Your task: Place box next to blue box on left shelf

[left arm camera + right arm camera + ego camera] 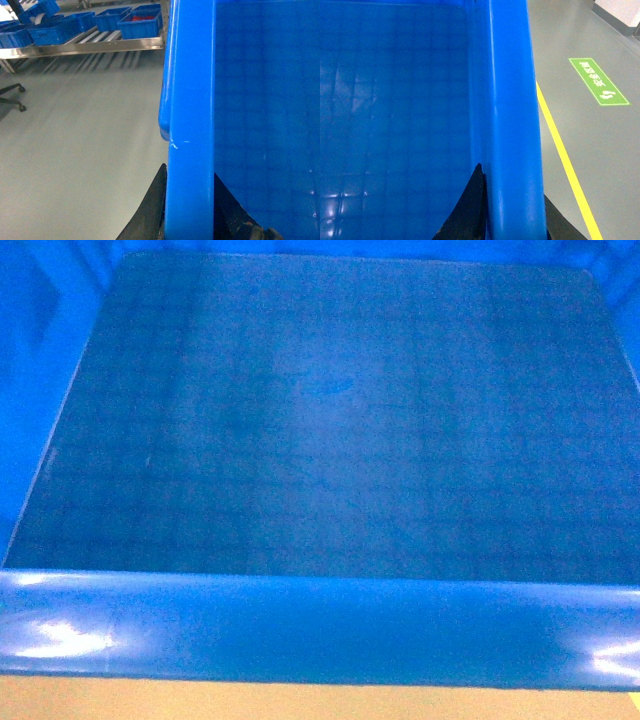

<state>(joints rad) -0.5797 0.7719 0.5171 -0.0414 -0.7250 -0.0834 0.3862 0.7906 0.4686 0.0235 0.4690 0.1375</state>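
Grey floor lies below while each gripper, left (189, 212) and right (512, 212), clamps a side rim of the box (320, 440), carrying it level, the shelf (90, 46) far off left.

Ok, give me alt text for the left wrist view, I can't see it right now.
The left gripper clamps the rim of the box, one dark finger either side. Beyond grey floor, a roller shelf holds other blue crates.
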